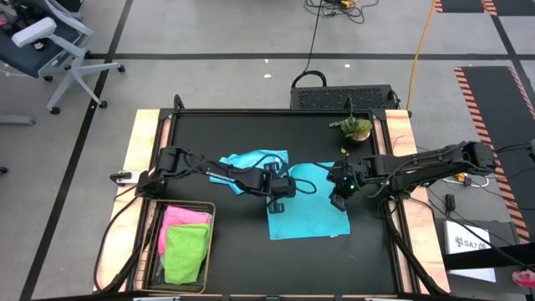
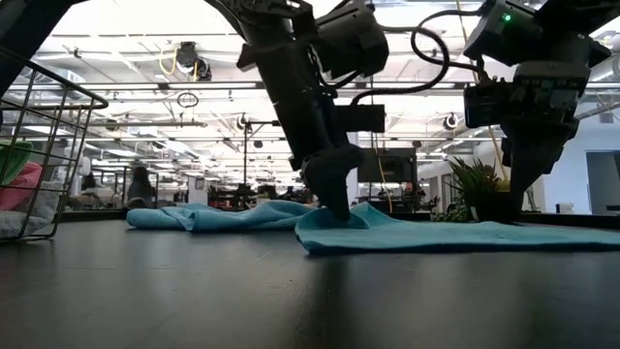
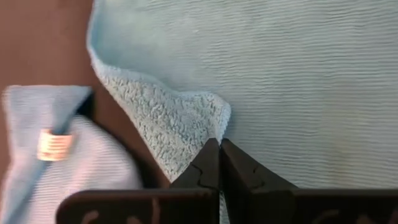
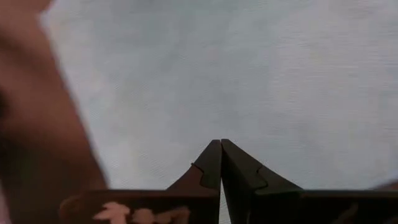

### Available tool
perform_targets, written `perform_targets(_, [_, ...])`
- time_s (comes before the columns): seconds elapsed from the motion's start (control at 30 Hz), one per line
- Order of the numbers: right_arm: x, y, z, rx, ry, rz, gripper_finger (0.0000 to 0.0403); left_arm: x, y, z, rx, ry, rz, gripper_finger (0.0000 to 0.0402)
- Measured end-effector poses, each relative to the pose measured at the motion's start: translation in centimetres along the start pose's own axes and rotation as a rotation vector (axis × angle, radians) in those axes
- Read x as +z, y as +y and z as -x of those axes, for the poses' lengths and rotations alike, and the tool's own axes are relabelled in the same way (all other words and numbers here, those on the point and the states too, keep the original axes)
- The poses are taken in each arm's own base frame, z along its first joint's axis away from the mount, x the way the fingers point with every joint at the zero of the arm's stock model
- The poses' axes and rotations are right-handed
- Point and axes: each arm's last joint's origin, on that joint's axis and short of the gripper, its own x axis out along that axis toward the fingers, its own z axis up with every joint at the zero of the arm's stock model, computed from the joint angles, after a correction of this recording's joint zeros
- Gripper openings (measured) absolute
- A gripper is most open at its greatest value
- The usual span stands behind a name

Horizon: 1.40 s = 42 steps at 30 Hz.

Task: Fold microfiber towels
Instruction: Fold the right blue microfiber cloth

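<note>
nearest me sits the wire basket (image 1: 150, 251), holding a pink towel (image 1: 184, 217) and a lime green towel (image 1: 185, 253), already folded by the look of it. past that, mid-table, the teal towel (image 1: 308, 216) lies spread flat. my left gripper (image 3: 219, 144) is down on its left edge, fingers pressed together on a small raised pleat of the fabric — the fuzzy underside is curling up beside it. my right gripper (image 1: 341, 197) sits over the towel's right part, fingers together; i see nothing held in it.

to fold cleanly i'd check the pinch has real cloth, lift only enough to clear the table, then carry the edge straight across to the opposite side — keeping it square, with the right claw pinning the far part.

farther back lies the light blue towel (image 1: 251, 160), crumpled, and the potted plant (image 1: 356, 128) near the back right corner.
</note>
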Motion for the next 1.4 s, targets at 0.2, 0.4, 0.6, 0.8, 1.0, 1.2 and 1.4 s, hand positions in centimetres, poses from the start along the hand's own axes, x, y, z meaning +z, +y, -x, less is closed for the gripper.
perform_targets(0.2, [0.0, -1.4, 0.2, -0.210, -0.040, 0.071, 0.0000, -0.1, -1.4, 0.4, -0.022, -0.007, 0.016, 0.0003])
perform_targets(0.4, [1.1, -2.4, 1.1, -0.238, -0.027, 0.176, 0.0013, -0.1, -1.6, 0.5, -0.007, -0.010, 0.023, 0.0002])
perform_targets(0.6, [2.5, -4.1, 2.1, -0.287, -0.068, 0.185, 0.0076, -0.1, -1.6, 0.5, -0.004, -0.010, 0.039, 0.0002])
perform_targets(0.8, [3.0, -6.5, 1.7, -0.342, -0.014, 0.091, 0.0143, -0.1, -1.6, 0.6, -0.002, -0.011, 0.041, 0.0002])
perform_targets(1.0, [3.5, -8.1, 0.0, -0.361, 0.079, 0.121, 0.0171, -0.1, -1.5, 0.6, 0.004, -0.011, 0.041, 0.0002])
perform_targets(1.2, [4.0, -9.0, -1.4, -0.312, 0.110, 0.104, 0.0170, -0.1, -1.5, 0.6, 0.004, -0.011, 0.041, 0.0008])
perform_targets(1.4, [4.0, -9.0, -1.5, -0.308, 0.105, 0.112, 0.0147, -0.1, -1.5, 0.6, 0.004, -0.012, 0.042, 0.0008])
